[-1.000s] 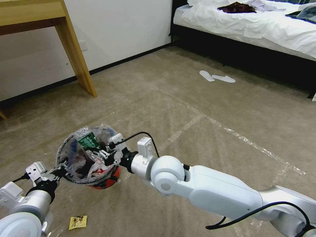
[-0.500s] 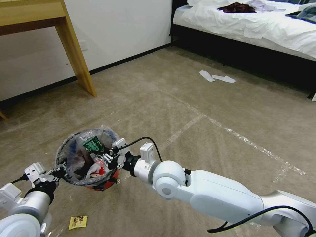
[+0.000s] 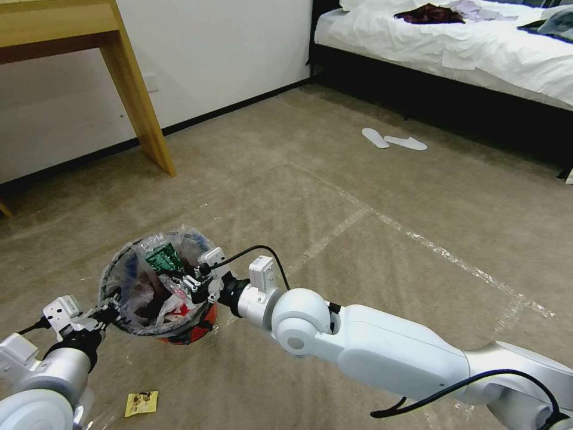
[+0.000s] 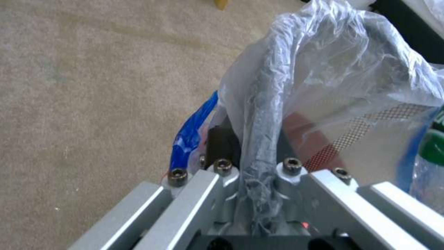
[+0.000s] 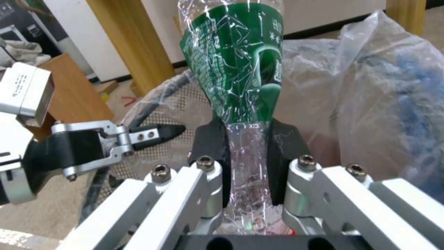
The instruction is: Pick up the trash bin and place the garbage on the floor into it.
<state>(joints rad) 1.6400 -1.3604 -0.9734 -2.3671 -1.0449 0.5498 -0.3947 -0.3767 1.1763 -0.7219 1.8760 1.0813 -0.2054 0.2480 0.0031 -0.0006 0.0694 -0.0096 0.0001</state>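
Trash bin [image 3: 156,292], held off the floor [image 3: 370,251] by the left gripper [image 3: 102,315] clamped on its near rim; right gripper [image 3: 190,284] grips a green-labelled bottle [image 3: 162,260], long axis pointing into the bin's mouth.

Landmark: trash bin [image 3: 156,286], held off the floor [image 3: 358,197]. Left gripper [image 3: 110,312] at its near-left rim. Right gripper [image 3: 186,280] over its right rim, bottle [image 3: 162,258] above the opening. Wrapper [image 3: 141,402] on floor, nearer than bin.
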